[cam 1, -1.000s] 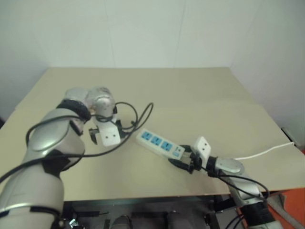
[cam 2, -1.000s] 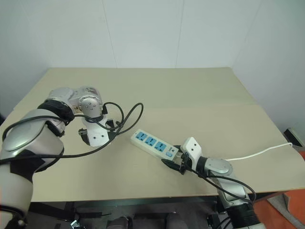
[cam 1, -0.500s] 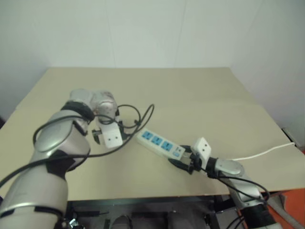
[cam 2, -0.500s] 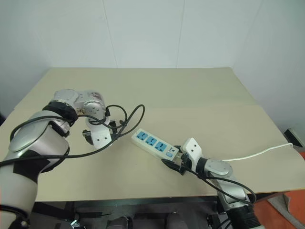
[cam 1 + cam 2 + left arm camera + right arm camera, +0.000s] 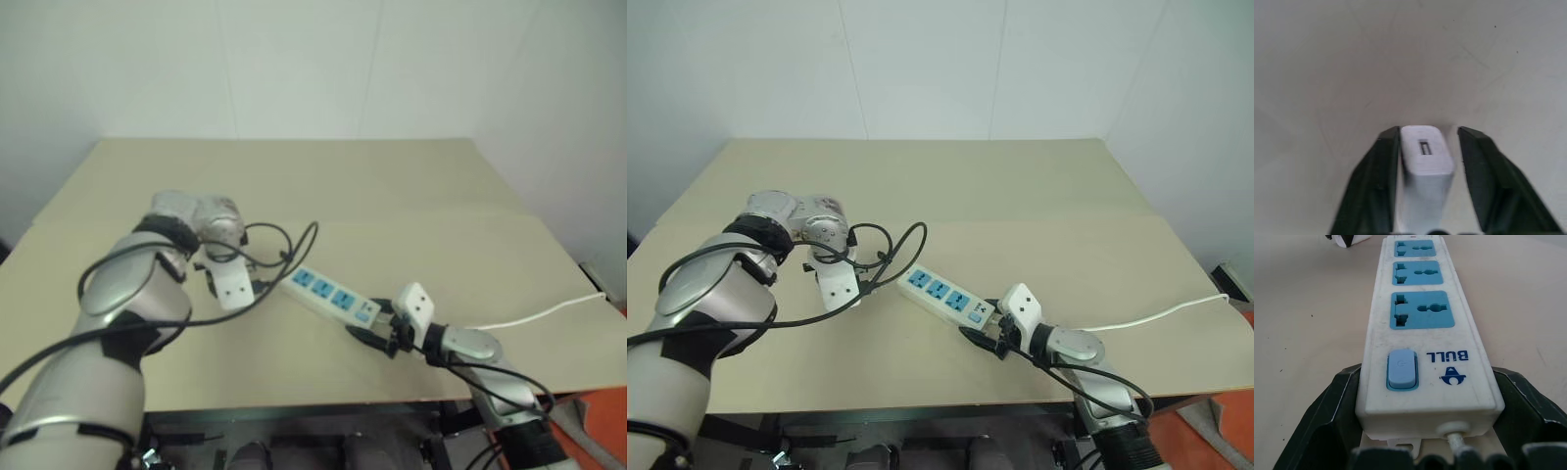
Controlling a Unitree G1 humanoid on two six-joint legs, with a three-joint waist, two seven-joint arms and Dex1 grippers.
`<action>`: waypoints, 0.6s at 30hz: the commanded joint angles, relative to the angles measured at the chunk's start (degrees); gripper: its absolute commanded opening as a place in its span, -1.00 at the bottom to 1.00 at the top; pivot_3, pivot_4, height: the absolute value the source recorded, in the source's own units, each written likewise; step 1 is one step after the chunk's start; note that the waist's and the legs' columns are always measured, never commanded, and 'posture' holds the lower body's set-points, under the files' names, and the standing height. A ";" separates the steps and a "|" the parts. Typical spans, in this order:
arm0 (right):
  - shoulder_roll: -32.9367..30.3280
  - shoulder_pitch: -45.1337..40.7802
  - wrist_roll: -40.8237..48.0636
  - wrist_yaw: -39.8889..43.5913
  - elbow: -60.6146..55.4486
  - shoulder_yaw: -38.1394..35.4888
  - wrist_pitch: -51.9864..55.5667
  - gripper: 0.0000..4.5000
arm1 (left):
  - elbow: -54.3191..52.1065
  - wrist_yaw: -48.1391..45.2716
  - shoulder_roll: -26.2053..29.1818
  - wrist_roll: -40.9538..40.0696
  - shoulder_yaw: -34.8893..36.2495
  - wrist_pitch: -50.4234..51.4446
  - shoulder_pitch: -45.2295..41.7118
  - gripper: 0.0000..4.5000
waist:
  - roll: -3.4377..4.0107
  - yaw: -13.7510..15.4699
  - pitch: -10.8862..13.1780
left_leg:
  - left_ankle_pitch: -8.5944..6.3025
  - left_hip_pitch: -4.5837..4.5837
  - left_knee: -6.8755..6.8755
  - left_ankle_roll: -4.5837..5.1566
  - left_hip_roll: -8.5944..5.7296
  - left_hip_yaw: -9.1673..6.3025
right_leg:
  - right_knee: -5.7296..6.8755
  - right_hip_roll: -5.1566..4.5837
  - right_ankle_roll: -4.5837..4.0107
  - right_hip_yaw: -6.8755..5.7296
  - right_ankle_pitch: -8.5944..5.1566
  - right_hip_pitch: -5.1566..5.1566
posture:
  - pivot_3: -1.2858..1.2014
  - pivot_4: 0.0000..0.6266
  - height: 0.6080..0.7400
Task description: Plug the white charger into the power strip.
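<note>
While the left pincer [image 5: 1424,161] stood nearly straight down over the beige flat surface [image 5: 411,186], its two black fingers [image 5: 1378,171] were drawn in around the white charger [image 5: 1425,156], a small boxy white plastic adapter with a little slot in its upper face; one finger lay against the charger's side and the other showed a thin gap, so the pinch looked only just made. That charger sat on the surface just off the far end of the power strip [image 5: 331,297], a long narrow white plastic bar with three blue sockets, a pale blue switch and a thin white cord [image 5: 549,311] trailing away from its near end. To do this step well, I judged that the grip should be confirmed square on the charger's flat sides before lifting, because a skewed pinch would tilt the prongs and spoil the later alignment with a socket; the lift should be straight up and slow, and the loop of the arm's own black cable [image 5: 284,245] hanging beside the strip's far end should be kept from snagging. The left arm reached out bent at the elbow, wrist folded down beside the strip's far end. The right pincer [image 5: 1425,440] lay low and almost level at the strip's switch end, its fingers spread wide and bracing both sides of the bar, which should steady it for insertion.
</note>
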 commanded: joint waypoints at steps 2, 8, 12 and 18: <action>-0.13 1.71 -0.30 0.28 0.44 1.67 2.14 0.53 | 0.15 1.33 0.21 2.22 0.59 0.00 -0.76 -0.54 | -0.01 0.00 -0.01 | 0.00 0.01 0.00 0.00 0.00 0.00 | 0.00 0.00 0.00 0.00 0.00 0.01 | 0.03 -0.52 1.00; -0.38 1.81 -0.36 0.15 0.39 1.73 2.11 0.53 | 0.38 2.12 -0.05 1.49 2.71 1.02 -0.40 -0.54 | -0.03 0.09 -0.03 | 0.00 0.11 0.00 0.00 0.00 0.00 | 0.02 0.00 0.01 0.00 0.00 0.10 | 0.03 -0.52 1.00; -0.88 1.62 -0.18 0.66 0.37 1.66 2.09 0.53 | 1.05 -4.96 -0.56 -6.50 10.29 3.36 -2.11 -0.54 | -0.06 0.18 -0.04 | 0.00 0.10 0.00 0.00 0.00 0.00 | 0.00 0.00 0.00 -0.02 0.00 0.09 | 0.03 -0.52 1.00; -2.32 -3.04 -0.79 5.07 4.33 2.75 -1.50 0.53 | 0.30 -18.81 0.65 -23.10 23.27 11.27 -6.84 -0.54 | -0.06 -0.03 -0.04 | 0.00 0.05 0.00 0.00 0.00 0.01 | 0.02 -0.01 0.00 -0.02 0.00 0.03 | 0.03 -0.52 1.00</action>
